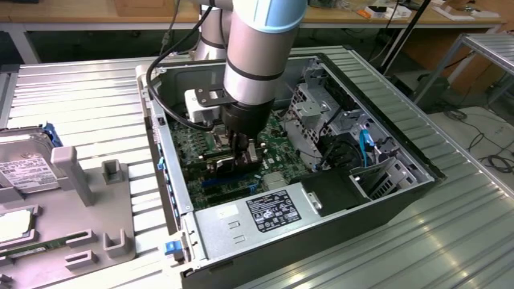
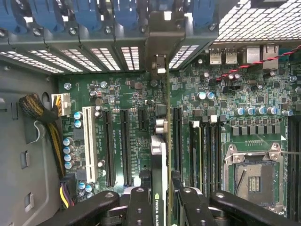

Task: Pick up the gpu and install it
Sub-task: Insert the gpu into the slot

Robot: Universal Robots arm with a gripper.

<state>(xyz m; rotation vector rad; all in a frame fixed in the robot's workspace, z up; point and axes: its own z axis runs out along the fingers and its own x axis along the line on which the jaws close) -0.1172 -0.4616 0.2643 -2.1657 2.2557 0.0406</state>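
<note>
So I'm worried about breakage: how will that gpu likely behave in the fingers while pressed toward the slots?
The gpu is a thin board standing edge-on, so probably stiff yet fragile if twisted. It looks light. Between the fingers, it may tilt off the motherboard slot.

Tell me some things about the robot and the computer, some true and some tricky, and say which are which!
1. The gripper has the gpu edge-on between its fingers above the motherboard. True.
2. The computer case has its side cover on. False: the side is open and you can see the parts inside.
3. The hard drive sits in the grey holder outside the case. True.
4. The processor socket has a big fan on top of it. False: the socket is bare, with only its metal frame around it.
5. The jaws are opening around the gpu. True.
</note>
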